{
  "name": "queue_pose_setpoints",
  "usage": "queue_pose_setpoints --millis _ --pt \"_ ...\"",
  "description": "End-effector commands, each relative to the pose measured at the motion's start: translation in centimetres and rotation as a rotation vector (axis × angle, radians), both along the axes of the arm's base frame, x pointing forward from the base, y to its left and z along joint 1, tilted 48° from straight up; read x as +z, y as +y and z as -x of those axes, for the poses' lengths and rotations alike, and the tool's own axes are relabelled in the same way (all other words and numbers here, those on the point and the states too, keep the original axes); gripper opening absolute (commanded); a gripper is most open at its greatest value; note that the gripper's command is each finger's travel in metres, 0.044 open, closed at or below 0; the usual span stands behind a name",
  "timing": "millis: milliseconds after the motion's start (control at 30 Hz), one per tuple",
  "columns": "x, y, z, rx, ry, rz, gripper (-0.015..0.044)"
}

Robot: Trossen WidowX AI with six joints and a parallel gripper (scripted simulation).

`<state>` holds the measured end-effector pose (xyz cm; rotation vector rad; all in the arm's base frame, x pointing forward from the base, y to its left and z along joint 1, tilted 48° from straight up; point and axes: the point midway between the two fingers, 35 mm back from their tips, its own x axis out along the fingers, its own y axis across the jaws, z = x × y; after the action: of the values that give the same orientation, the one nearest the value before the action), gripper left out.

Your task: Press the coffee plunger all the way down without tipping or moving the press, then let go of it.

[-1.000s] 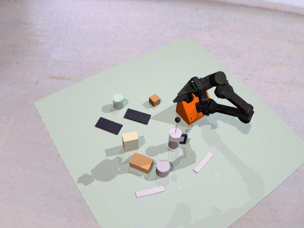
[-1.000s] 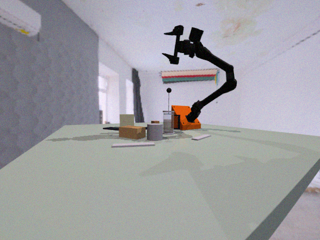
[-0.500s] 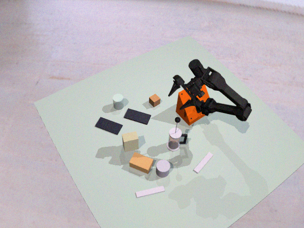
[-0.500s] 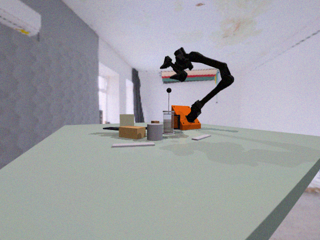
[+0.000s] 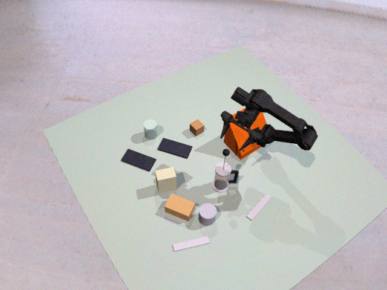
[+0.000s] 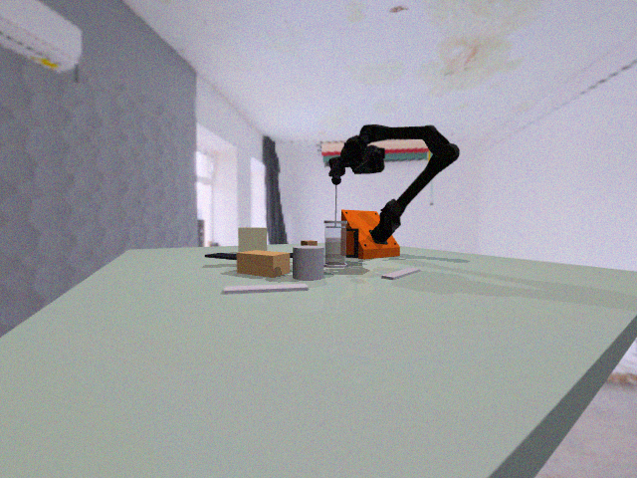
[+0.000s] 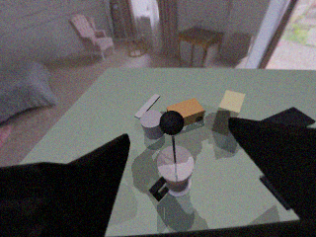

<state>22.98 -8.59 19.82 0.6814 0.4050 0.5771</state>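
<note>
Lilac cylinder (image 5: 207,213), orange block (image 5: 179,206) near press (image 5: 222,176); gripper (image 7: 175,148) open above knob (image 7: 172,122).

The tool (image 6: 336,172) hangs open above the coffee press (image 6: 334,243).

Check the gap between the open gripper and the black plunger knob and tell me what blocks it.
Nothing visible does. The black parallel-jaw gripper stands open and holds nothing, and in the wrist view the round black plunger knob shows between its fingers with only air around it. The thin rod is raised above the clear glass coffee press; the grey cylinder stands apart, lower.
</note>
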Motion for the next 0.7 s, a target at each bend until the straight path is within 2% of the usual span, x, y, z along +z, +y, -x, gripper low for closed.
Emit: queue_pose_setpoints --millis 0,667 --pt "0.0 0.2 0.0 -0.002 0.002 -0.016 0.044" --pt "-1.0 1.7 -1.9 0.018 0.007 -0.014 0.044"
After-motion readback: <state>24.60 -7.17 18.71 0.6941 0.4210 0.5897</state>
